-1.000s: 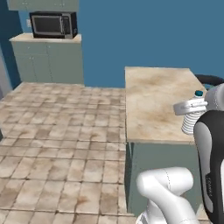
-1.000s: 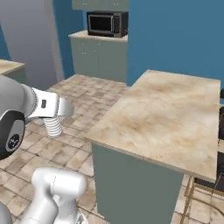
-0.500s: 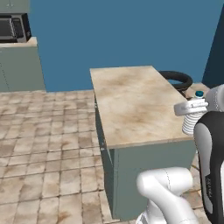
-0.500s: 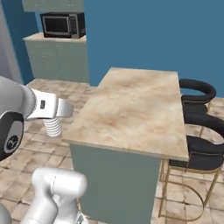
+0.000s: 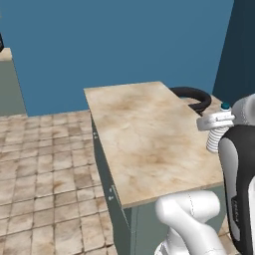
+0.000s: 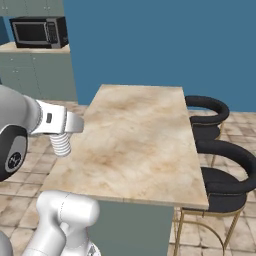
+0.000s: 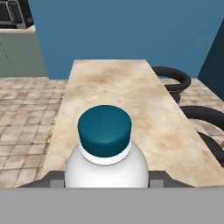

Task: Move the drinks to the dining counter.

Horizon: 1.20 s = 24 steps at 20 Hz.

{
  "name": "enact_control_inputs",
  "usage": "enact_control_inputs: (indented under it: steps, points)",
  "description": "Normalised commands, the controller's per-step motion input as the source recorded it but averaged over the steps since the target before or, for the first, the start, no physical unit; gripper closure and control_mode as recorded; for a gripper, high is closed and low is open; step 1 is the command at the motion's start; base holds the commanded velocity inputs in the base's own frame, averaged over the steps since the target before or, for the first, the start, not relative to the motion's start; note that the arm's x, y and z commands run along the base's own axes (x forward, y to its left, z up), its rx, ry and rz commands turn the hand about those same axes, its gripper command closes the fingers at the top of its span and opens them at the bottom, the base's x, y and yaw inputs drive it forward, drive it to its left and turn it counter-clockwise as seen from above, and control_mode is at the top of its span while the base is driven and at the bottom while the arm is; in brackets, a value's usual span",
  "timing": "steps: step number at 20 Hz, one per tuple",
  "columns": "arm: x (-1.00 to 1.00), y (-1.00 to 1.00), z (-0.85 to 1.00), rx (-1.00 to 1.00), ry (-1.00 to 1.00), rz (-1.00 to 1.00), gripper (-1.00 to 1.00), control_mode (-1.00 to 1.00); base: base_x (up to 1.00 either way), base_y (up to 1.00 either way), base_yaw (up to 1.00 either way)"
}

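Teal-capped water bottle [image 7: 105, 151], one, clamped in jaws, one marble dining counter [image 6: 135, 135], two stools [image 6: 212, 145]

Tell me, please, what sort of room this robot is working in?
Most likely a home kitchen with a dining area. A microwave sits on a worktop over grey-green cabinets, and a marble-topped island counter has black round stools along one side. The floor is stone tile.
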Motion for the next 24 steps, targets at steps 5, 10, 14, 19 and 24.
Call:
enact_control_inputs:
  steps: [5,10,14,19,24]
  points:
    - [0.0,0.0,0.0,0.0,0.0,0.0,1.0,1.0,0.16,0.02,-0.02]
    - [0.0,0.0,0.0,0.0,0.0,0.0,1.0,1.0,0.03,0.0,0.0]
    - [0.0,0.0,0.0,0.0,0.0,0.0,1.0,1.0,0.0,0.0,0.0]
    - [0.0,0.0,0.0,0.0,0.0,0.0,1.0,1.0,0.0,0.0,0.0]
    - [0.35,-0.11,-0.12,0.0,0.0,0.0,1.0,-1.0,0.02,0.0,0.0]
